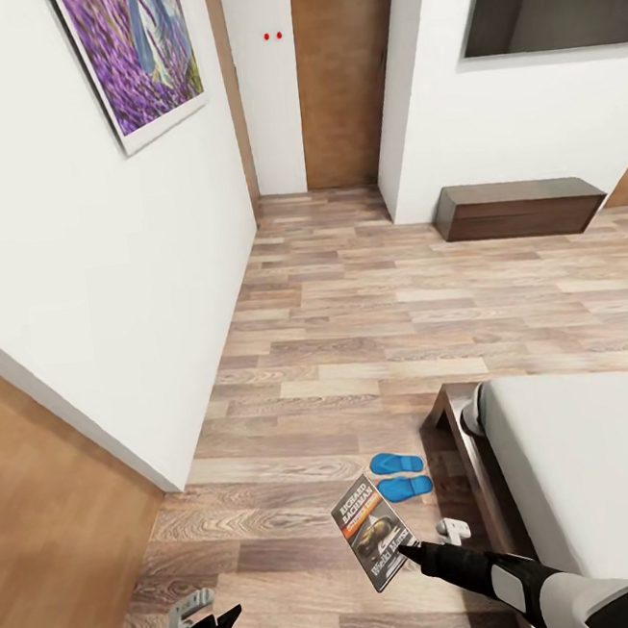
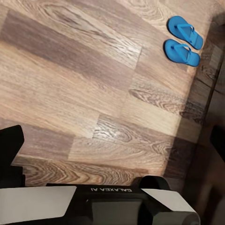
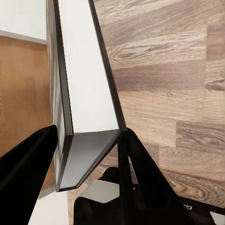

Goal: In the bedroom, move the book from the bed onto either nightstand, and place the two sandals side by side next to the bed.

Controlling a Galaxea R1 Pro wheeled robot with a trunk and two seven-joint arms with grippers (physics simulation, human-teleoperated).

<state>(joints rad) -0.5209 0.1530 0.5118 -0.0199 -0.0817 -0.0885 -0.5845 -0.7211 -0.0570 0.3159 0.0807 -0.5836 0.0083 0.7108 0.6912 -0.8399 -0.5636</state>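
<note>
My right gripper (image 1: 406, 548) is shut on the book (image 1: 374, 532), a thick hardcover with "RICHARD BACHMAN" on its dark cover, held upright above the floor beside the bed (image 1: 583, 479). In the right wrist view the book (image 3: 89, 93) stands edge-on between the two black fingers (image 3: 28, 173). Two blue sandals (image 1: 399, 475) lie side by side on the floor at the bed's corner; the left wrist view shows the sandals (image 2: 184, 41) too. My left gripper (image 1: 225, 618) hangs low at the left, open and holding nothing. The nightstand is out of view.
A white wall (image 1: 107, 278) with a lavender picture (image 1: 137, 52) juts in on the left, and a brown door panel (image 1: 47, 535) lies below it. Ahead, wood-plank floor (image 1: 354, 329) runs to a brown door (image 1: 342, 69) and a low dark cabinet (image 1: 516, 208).
</note>
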